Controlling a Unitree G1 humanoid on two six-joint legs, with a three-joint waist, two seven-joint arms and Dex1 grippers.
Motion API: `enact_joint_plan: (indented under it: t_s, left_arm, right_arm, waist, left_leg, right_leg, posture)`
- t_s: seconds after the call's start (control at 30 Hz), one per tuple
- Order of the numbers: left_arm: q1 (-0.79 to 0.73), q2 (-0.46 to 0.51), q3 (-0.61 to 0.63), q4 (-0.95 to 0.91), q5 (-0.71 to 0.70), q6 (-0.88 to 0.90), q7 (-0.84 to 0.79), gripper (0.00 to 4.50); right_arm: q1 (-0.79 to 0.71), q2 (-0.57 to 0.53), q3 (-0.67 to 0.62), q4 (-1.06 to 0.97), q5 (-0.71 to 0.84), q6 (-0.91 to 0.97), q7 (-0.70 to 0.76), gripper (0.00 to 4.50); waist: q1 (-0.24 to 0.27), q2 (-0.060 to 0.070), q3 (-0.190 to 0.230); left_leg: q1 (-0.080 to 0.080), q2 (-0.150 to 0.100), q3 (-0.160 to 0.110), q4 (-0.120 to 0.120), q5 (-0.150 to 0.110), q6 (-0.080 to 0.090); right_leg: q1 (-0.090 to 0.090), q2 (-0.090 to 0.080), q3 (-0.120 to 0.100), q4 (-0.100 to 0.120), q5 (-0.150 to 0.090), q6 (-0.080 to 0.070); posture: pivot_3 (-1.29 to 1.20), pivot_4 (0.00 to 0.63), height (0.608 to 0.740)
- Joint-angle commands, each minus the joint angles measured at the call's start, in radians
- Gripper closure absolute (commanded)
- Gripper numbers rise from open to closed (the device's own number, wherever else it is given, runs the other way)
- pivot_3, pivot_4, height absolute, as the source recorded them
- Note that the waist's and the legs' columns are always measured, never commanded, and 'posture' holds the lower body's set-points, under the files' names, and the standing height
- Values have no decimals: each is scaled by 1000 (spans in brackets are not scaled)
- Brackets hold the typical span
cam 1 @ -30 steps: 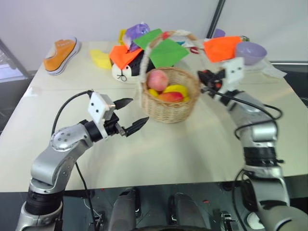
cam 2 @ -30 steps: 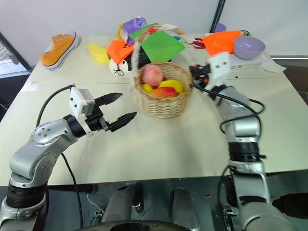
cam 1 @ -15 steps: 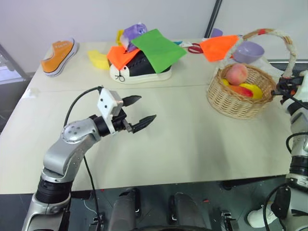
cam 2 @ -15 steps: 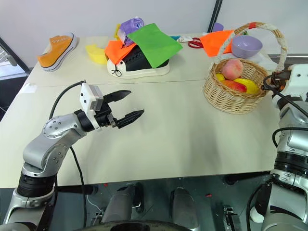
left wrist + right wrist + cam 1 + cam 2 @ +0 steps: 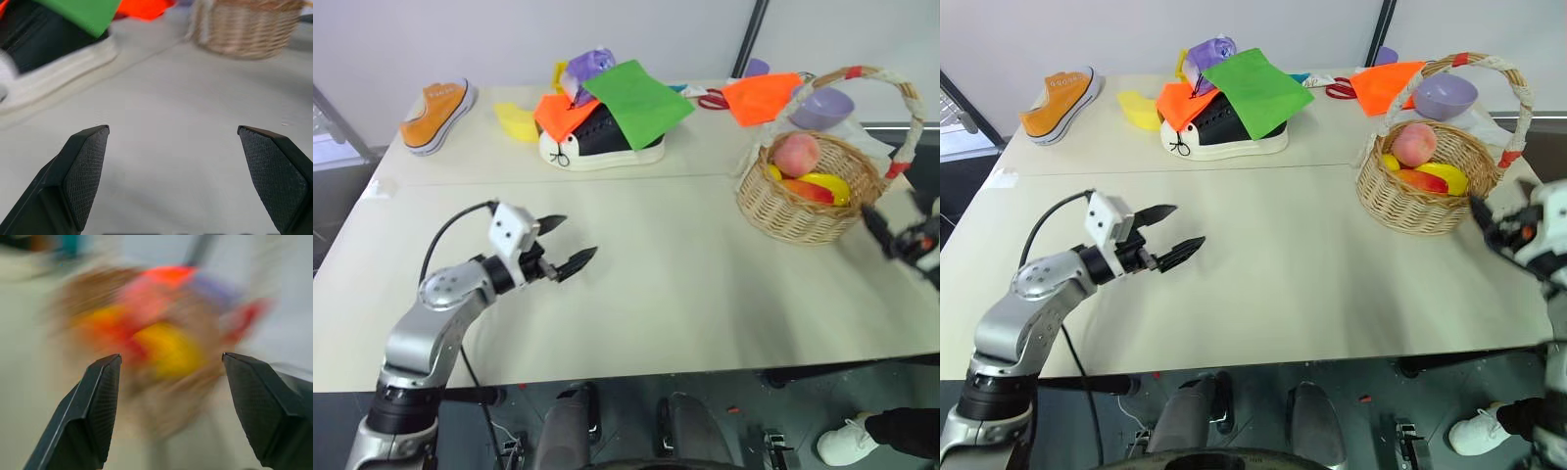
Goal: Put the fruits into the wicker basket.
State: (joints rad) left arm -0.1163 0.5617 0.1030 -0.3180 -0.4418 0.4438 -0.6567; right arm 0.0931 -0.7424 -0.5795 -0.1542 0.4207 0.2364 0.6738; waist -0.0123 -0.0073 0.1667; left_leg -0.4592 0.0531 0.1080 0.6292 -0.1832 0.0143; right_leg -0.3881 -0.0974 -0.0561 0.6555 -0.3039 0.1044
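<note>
Wicker basket (image 5: 1421,186) at 2 o'clock on the surface (image 5: 1283,284), holding peach (image 5: 1414,143) and mango (image 5: 1422,179). Both hands empty, spread wide: left hand (image 5: 1164,238), right hand (image 5: 1500,224) just beside the basket, where a stray swing could tip it.

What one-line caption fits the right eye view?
Round tan wicker basket holding pink-red peach and red-yellow mango, both open grippers clear of it.
</note>
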Motion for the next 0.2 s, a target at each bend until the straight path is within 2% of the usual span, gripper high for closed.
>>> enact_joint_plan:
  t_s: [0.03, 0.2]
  left_arm:
    - [69, 14, 95, 37, 37, -84, 20, 0]
    - [157, 9, 160, 53, 41, -107, 42, 0]
  right_arm:
    - [69, 11, 63, -152, 44, 11, 77, 1082]
    - [44, 83, 189, -150, 21, 3, 59, 1082]
  waist:
    - [-7, 1, -1]
    - [-3, 0, -1]
  left_leg:
    - [0, 0, 0, 0, 0, 0]
    - [1, 2, 0, 1, -2, -3]
  right_leg:
    - [-1, 0, 0, 0, 0, 0]
    - [-3, -2, 1, -2, -2, -7]
  posture:
    - [0, 150, 733]
    - [0, 150, 733]
